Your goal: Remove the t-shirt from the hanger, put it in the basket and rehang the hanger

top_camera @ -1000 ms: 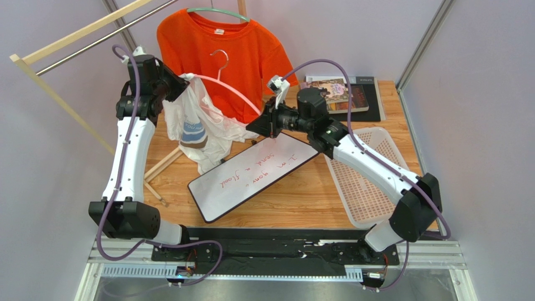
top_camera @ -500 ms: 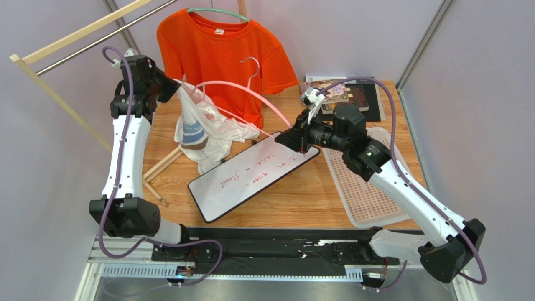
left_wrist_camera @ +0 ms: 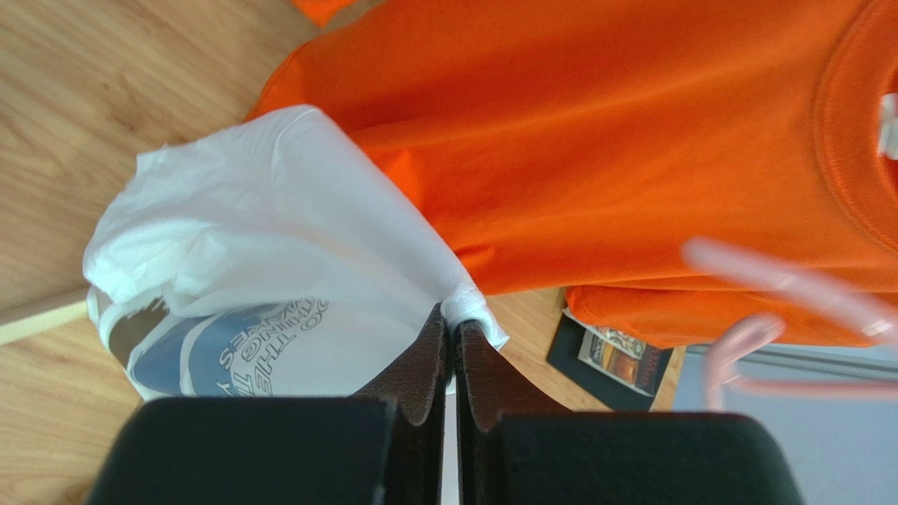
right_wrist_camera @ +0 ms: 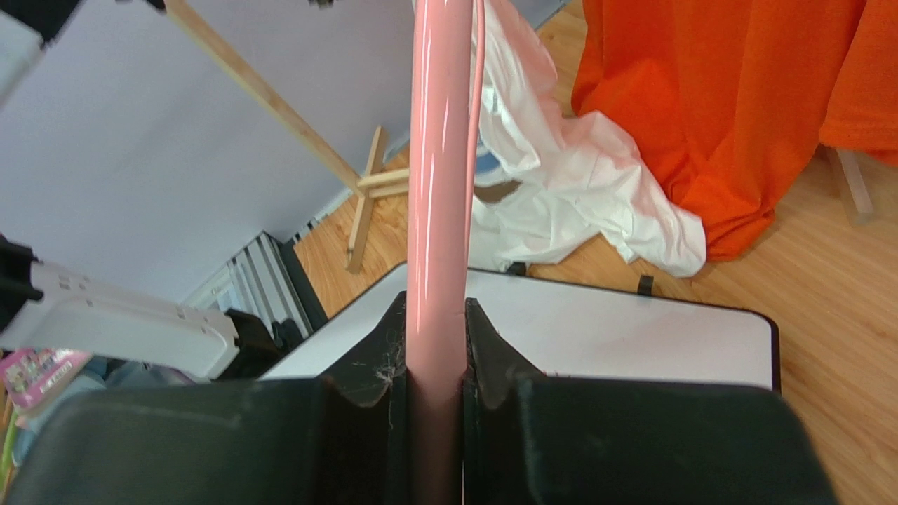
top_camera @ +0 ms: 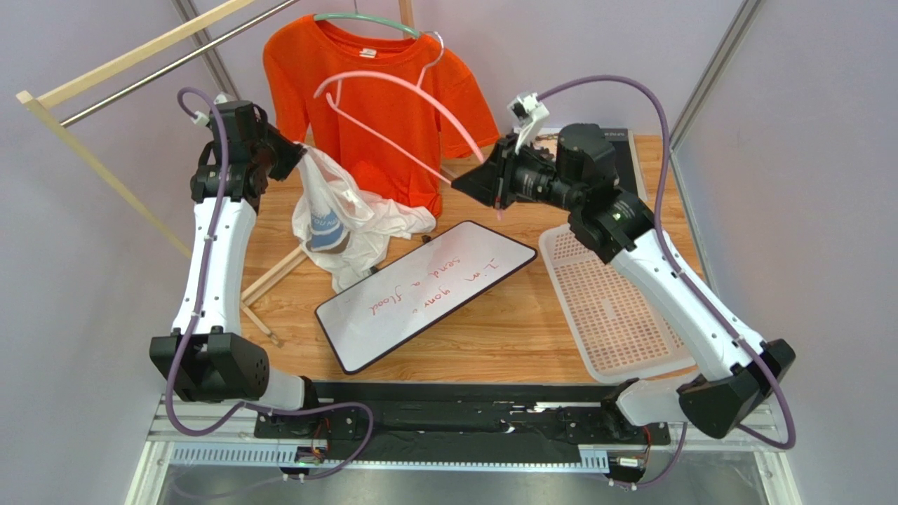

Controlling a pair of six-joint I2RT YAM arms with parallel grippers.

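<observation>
The left wrist camera shows the left gripper (left_wrist_camera: pixel 453 326) pinched tight on a small peak of the white tee (left_wrist_camera: pixel 264 221). The fabric balloons out past the fingers, with a blue-grey print and curved lettering, upside down in this view and too curled to read. Behind it hangs an orange shirt (left_wrist_camera: pixel 632 126), and the corner of a book (left_wrist_camera: pixel 617 358) shows under its hem. The right wrist camera gives what that view only blurs: the right gripper (right_wrist_camera: pixel 435 316) clamped on the smooth pink bar of the hanger (right_wrist_camera: pixel 437 158), which runs straight away from the lens. Beyond it are a whiteboard (right_wrist_camera: pixel 590 337) and the tee's lower folds, pooled against the orange hem. Only the top camera shows how these lie together. The hanger is bare and lifted in front of the orange shirt, apart from the tee. The tee droops as a crumpled bundle from the left gripper at the table's (top_camera: pixel 506 337) rear left, its bottom resting on the wood beside the whiteboard's far corner. A mesh basket (top_camera: pixel 622 316) sits to the right and a wooden rack (top_camera: pixel 105 68) to the left.
</observation>
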